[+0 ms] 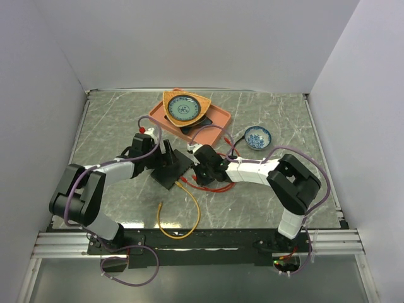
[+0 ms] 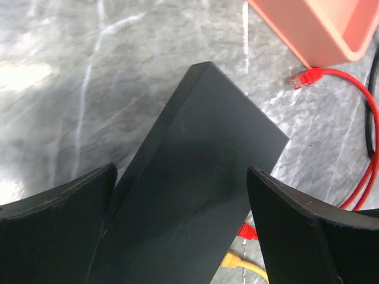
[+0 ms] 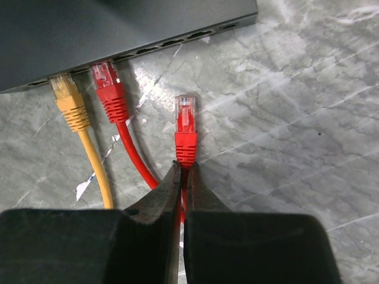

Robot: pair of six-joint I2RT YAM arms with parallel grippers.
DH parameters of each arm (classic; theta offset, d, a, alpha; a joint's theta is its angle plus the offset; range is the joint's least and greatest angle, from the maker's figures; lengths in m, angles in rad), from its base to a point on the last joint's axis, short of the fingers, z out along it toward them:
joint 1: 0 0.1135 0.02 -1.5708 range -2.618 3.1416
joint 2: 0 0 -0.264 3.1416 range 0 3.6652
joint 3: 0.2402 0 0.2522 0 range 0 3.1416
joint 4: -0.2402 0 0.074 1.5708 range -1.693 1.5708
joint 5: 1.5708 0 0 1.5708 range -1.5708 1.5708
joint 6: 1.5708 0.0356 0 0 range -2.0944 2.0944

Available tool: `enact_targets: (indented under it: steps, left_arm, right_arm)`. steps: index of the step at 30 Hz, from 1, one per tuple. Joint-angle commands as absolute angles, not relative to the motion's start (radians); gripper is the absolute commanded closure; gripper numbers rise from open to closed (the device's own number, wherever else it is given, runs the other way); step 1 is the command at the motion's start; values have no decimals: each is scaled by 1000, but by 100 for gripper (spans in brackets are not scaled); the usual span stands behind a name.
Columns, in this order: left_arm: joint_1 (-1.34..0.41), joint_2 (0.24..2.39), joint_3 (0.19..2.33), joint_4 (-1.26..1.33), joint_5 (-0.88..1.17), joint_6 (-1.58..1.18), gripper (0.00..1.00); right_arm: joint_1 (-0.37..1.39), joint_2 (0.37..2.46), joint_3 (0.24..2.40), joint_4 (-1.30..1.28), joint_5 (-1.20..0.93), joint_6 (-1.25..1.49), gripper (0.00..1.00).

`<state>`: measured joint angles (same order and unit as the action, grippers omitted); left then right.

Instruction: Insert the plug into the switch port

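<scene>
Overhead view looks down from behind; wrist views closely share the switch (image 2: pixel 195 177).

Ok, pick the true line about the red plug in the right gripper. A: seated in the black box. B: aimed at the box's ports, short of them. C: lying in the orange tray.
B: the right gripper clamps just behind the red plug, whose tip faces the black box with a gap between.

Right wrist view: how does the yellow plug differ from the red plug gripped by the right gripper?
The yellow plug reaches the switch port row; the gripped red plug stops short of it. Yellow is plugged in; red is pinched in the shut right gripper. Both have clear tips pointing at the switch.
</scene>
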<state>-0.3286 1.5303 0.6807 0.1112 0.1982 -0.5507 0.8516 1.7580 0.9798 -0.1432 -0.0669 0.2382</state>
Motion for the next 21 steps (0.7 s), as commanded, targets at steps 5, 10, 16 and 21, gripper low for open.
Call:
enact_targets:
  steps: [5,10,16,21]
  left_arm:
    - [-324,1589,673,224,272,-523,6]
    - [-319,1601,672,221,268,-522,13]
    - [-314,1612,673,216,267,-523,18]
    - [-313,1617,675,215,276,-526,20]
  right_arm:
    - [870,1767,956,-95,-80,255,100]
    - [876,1753,933,-66,-86,264,100]
    - [881,1744,925,-45,-101,268,100]
    - [885,1747,933,-32,-103,275,100]
